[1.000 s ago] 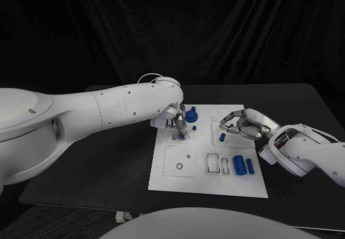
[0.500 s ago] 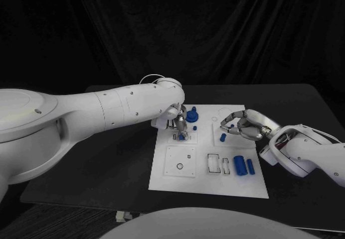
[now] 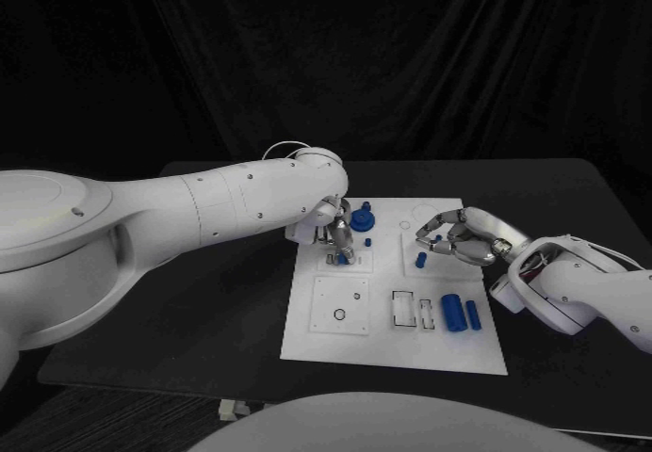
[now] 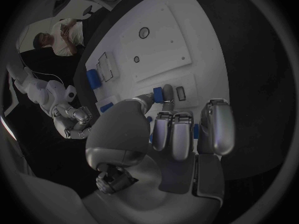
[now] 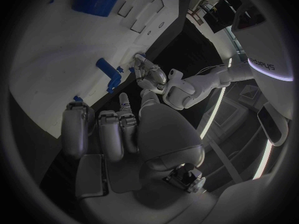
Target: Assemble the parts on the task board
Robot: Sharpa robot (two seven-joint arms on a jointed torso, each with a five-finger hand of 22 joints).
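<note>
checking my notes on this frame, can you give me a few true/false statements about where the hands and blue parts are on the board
1. The left hand is over the far left part of the task board. True.
2. Two blue cylinders lie side by side on the board's near right part. True.
3. The right hand rests on the black table, off the board. False: it is over the board's right side, beside a small blue part.
4. The task board is black. False: it is white, on a black table.
5. A blue part stands on the board next to the left hand. True.
</note>
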